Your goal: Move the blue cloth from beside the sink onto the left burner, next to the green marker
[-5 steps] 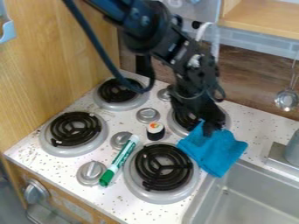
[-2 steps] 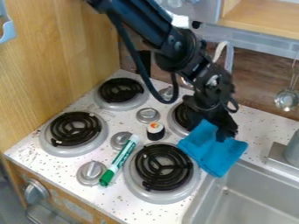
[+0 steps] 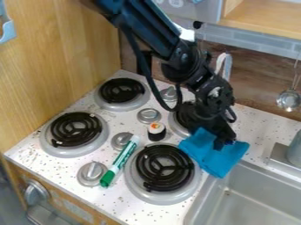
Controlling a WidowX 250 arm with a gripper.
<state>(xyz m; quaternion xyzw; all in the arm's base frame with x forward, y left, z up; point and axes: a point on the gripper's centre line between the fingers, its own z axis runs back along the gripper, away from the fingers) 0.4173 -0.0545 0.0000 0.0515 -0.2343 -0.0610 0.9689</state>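
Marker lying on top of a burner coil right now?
No, the green marker lies on the speckled counter, beside the front burner's coil and clear of its black rings.

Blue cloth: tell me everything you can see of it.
The blue cloth is plain, bright blue, and looks like soft fabric. It lies rumpled, roughly squarish, on the counter between the near right burner and the sink, one corner reaching the sink's rim. The claw hangs at its upper part, hiding some; I can't tell whether it grips.
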